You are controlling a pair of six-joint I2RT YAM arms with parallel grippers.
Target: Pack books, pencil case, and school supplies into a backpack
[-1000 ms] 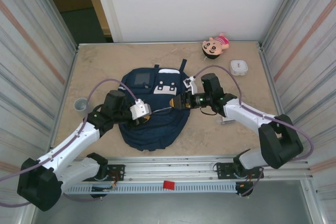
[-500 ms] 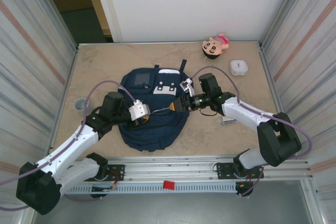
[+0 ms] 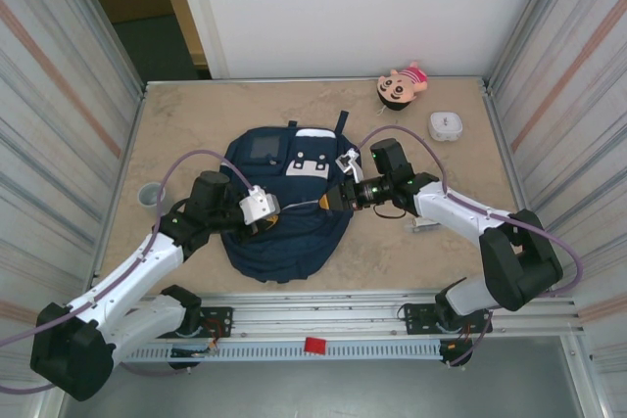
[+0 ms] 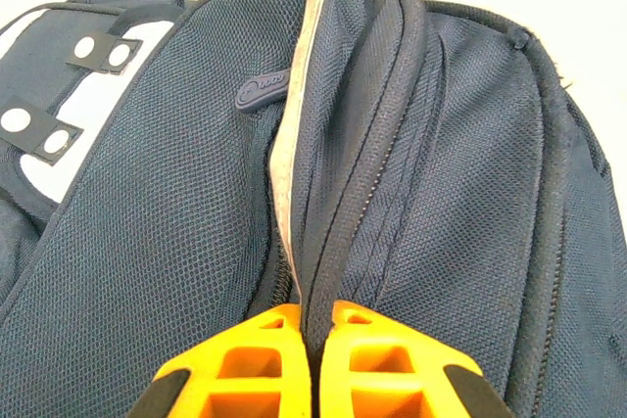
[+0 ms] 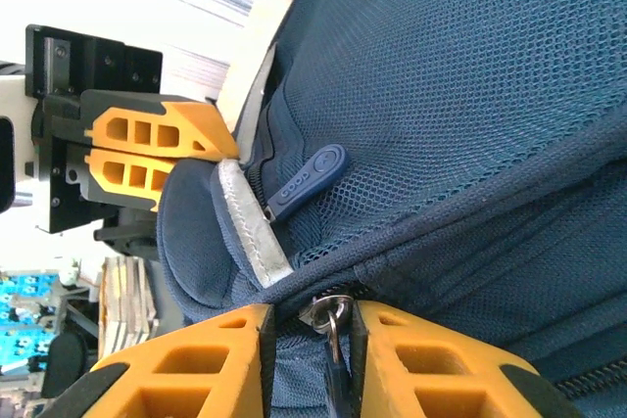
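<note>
Far left, a small grey cup (image 3: 150, 195) sits on the table (image 3: 196, 115), apart from the work.

Left gripper (image 4: 315, 325): fingers together, pinching the raised zip seam of the navy backpack (image 3: 284, 232). This looks like the anchor hold. The pack lies flat at the table's middle, between the two arms.

Wrist views: a pale stripe (image 4: 284, 173) runs beside the zip track, and a loose dark-blue rubber pull tab (image 5: 306, 181) lies on the mesh next to it.

Right gripper (image 5: 310, 320): jaws narrow, one finger either side of the metal zip slider (image 5: 328, 308). Cannot tell whether they bite it yet.

Judged step: taking hold of the slider to run the main zip. Which way it should travel is unclear.

To do it well:
- get metal or pull between the pads, not mesh;
- left pinch stays firm, so the seam is taut;
- draw along the track and follow its curve, not upward;
- watch that the pale stripe does not feed into the slider.

Far right, a pink plush doll (image 3: 402, 87) and a white rounded box (image 3: 446, 126) lie well clear of the work.
</note>
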